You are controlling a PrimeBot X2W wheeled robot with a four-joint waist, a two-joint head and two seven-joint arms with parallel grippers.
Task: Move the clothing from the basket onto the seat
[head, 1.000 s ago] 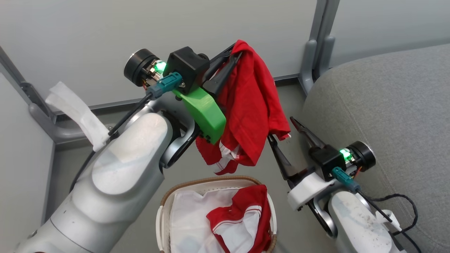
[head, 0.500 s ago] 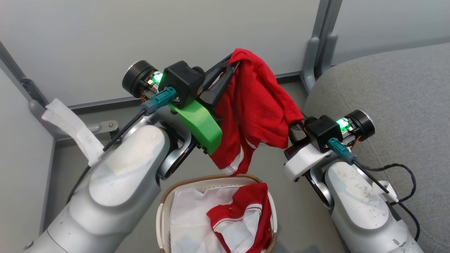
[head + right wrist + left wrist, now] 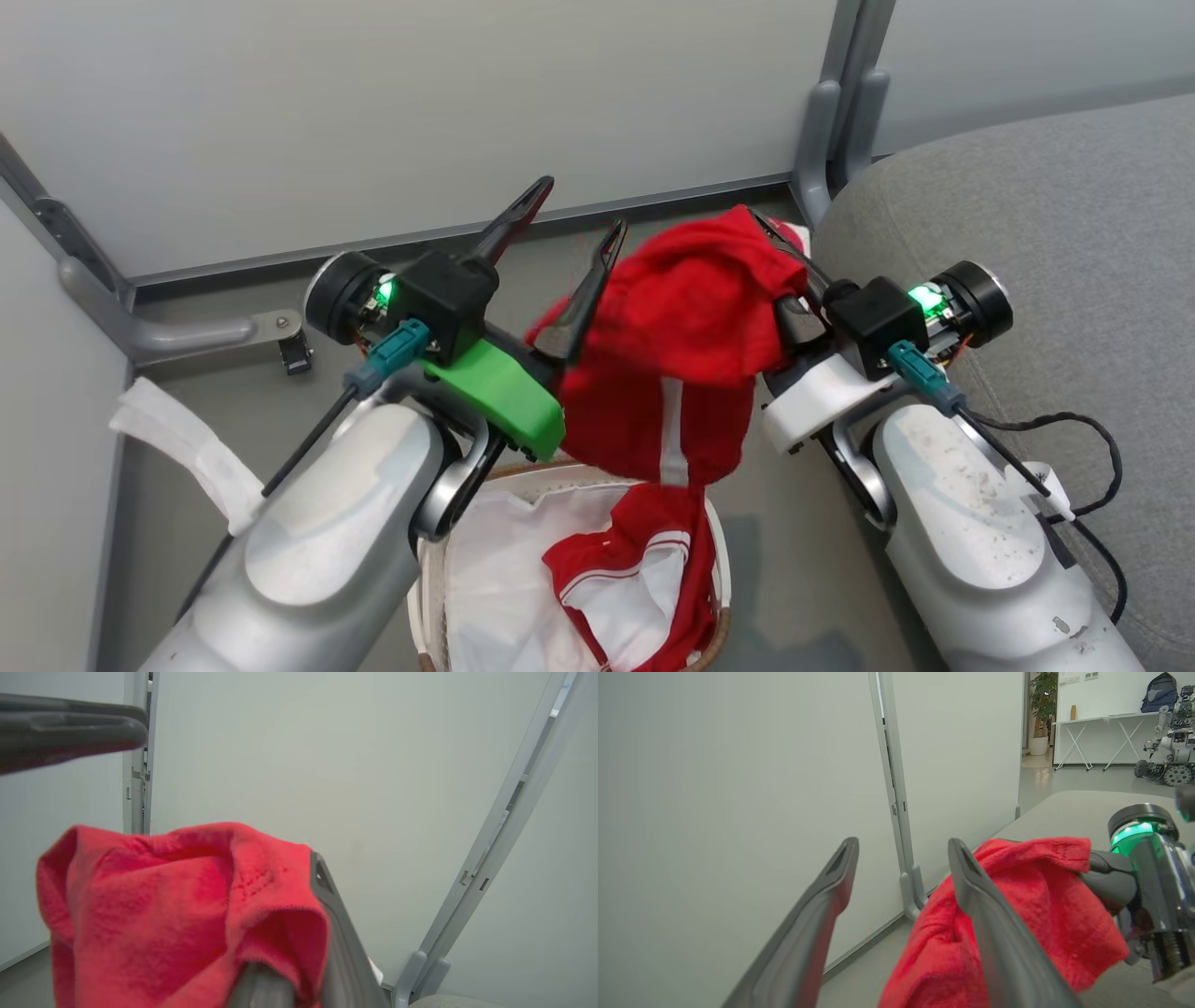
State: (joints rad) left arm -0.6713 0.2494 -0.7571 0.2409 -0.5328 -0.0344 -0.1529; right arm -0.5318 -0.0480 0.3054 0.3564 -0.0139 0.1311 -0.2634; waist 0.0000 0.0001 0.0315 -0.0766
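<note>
- We judge this to be the carry step. One red jersey (image 3: 691, 345) hangs in the air above the laundry basket (image 3: 420, 607), bunched over the right gripper (image 3: 780, 238). That gripper's fingers sit close together with fabric pinched between them.
- The left gripper (image 3: 571, 219), at 9 o'clock of the jersey, has its two dark fingers spread wide and holds nothing. Its nearer finger is just beside the cloth.
- Next, we think the right arm must swing toward 3 o'clock and lift the dangling hem clear of the basket. It should let go only once the jersey is over the grey sofa cushion (image 3: 1046, 215).
- A second red-and-white jersey (image 3: 644, 569) lies in the basket at 6 o'clock, on a white liner sheet (image 3: 495, 569).
- The basket stands on a grey floor (image 3: 233, 420). Pale partition panels (image 3: 373, 112) and a grey metal post (image 3: 826, 121) close off 12 o'clock.
- Past the cushion, the left wrist view shows a trestle table (image 3: 1101, 737), a potted plant (image 3: 1041, 714) and another wheeled robot (image 3: 1169, 746).
</note>
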